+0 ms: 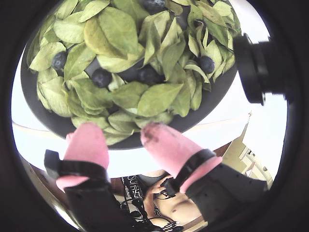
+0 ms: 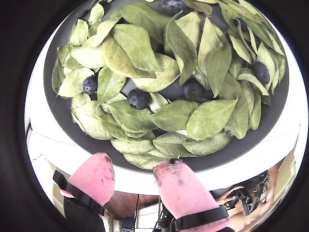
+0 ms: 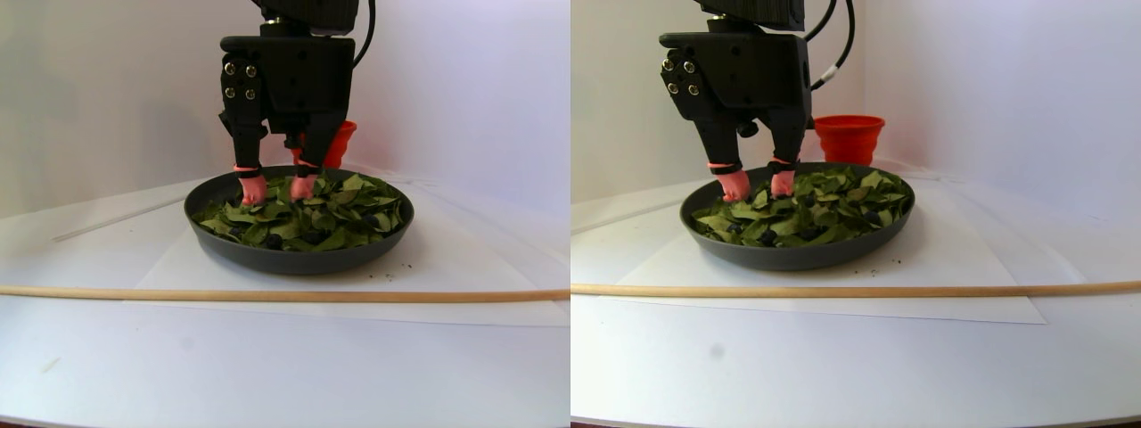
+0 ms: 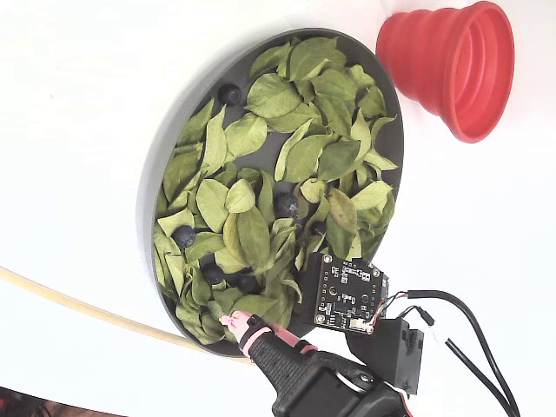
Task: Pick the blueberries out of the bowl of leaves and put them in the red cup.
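The dark grey bowl holds a bed of green leaves with several blueberries among them. In both wrist views the berries lie half tucked between leaves. My gripper is open, and nothing sits between its pink fingertips. It hangs over the bowl's rim, and in the stereo pair view the gripper is down at the leaves toward the back of the bowl. The red cup stands upright beyond the bowl and shows as partly hidden behind the arm.
A thin wooden stick lies across the white table in front of the bowl. A white paper sheet is under the bowl. A bare circuit board rides on the gripper, with cables trailing right.
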`<state>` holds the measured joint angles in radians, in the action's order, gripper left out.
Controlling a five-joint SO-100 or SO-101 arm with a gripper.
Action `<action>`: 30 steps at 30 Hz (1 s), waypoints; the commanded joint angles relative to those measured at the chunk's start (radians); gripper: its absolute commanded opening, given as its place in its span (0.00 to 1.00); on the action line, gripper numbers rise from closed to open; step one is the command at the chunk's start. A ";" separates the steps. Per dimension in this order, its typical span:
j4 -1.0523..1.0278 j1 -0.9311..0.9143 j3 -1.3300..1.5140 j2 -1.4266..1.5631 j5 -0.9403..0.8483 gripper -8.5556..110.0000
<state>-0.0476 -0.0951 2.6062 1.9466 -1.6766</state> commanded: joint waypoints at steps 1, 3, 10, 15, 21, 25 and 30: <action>0.046 0.009 -0.048 -0.025 -0.008 0.21; 0.058 0.011 -0.057 -0.046 -0.009 0.21; 0.084 0.015 -0.077 -0.098 -0.012 0.21; 0.114 0.020 -0.091 -0.138 -0.018 0.21; 0.147 0.017 -0.121 -0.198 -0.021 0.21; 0.173 0.017 -0.133 -0.230 -0.025 0.21; 0.235 0.017 -0.135 -0.275 -0.037 0.21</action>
<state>0.1549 -0.0752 2.4958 1.6659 -1.7027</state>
